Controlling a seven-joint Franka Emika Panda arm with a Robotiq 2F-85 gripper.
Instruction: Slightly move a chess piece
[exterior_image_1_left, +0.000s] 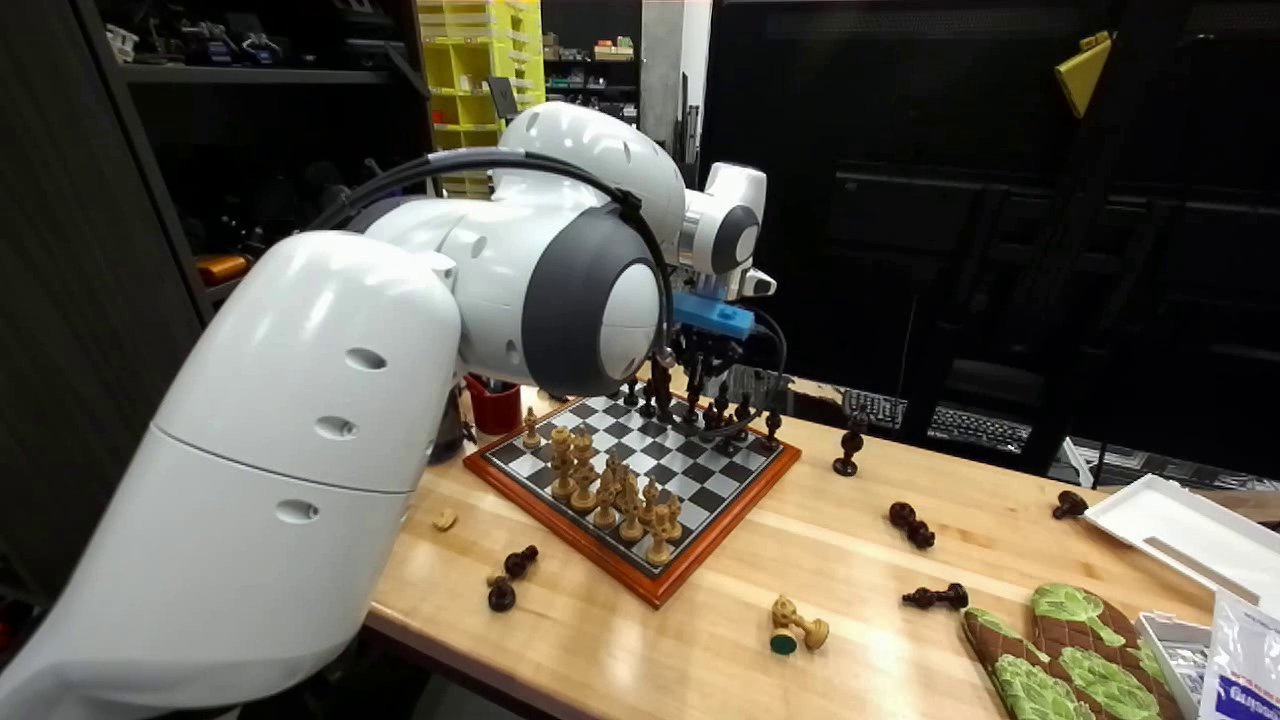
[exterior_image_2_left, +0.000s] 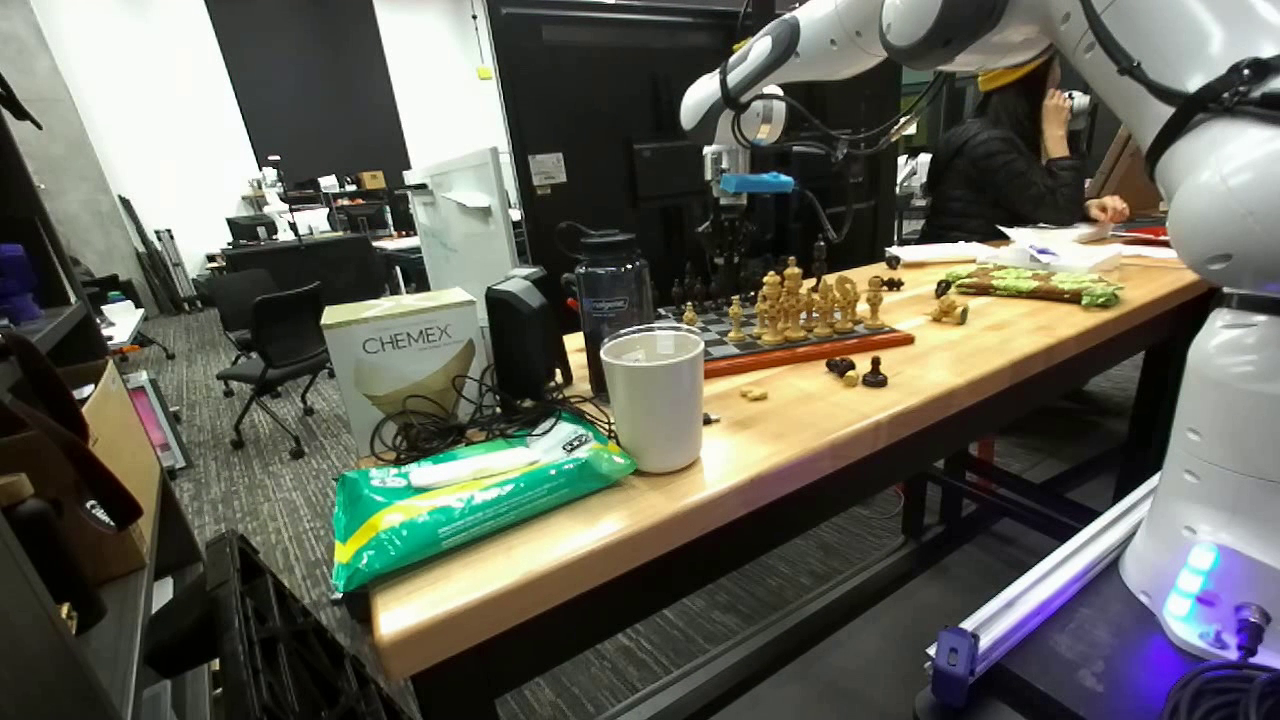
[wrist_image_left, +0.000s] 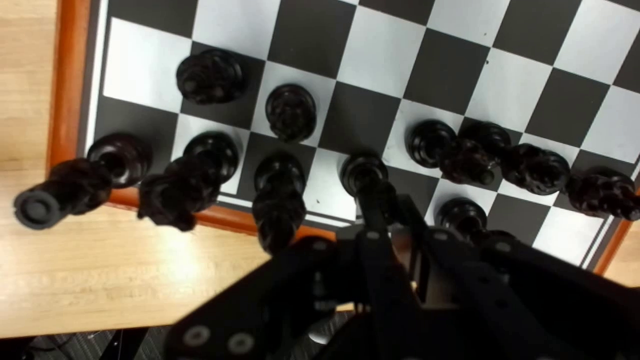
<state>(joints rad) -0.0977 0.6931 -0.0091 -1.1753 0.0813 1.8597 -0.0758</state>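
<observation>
The chessboard's red-brown rim (exterior_image_1_left: 725, 532) shows in both exterior views (exterior_image_2_left: 800, 356) and in the wrist view (wrist_image_left: 68, 85). Pale pieces (exterior_image_1_left: 584, 494) stand on its near side, dark pieces on its far side. In the wrist view my gripper (wrist_image_left: 389, 205) is over the far dark rows. Its fingers are close together, with the upper part of a dark chess piece (wrist_image_left: 364, 170) between them. They appear shut on it. Its base appears on a white square; whether it is slightly raised, I cannot tell. Other dark pieces (wrist_image_left: 280, 172) (wrist_image_left: 462, 215) stand close on both sides.
Loose pieces lie about the table: dark ones (exterior_image_1_left: 912, 525) (exterior_image_1_left: 935, 597) and pale ones (exterior_image_1_left: 798, 628). One dark piece (exterior_image_1_left: 848, 448) stands beside the board. There are a green-brown oven mitt (exterior_image_1_left: 1085, 660), a red cup (exterior_image_1_left: 495, 406), a bottle (exterior_image_2_left: 613, 290) and a white mug (exterior_image_2_left: 655, 405).
</observation>
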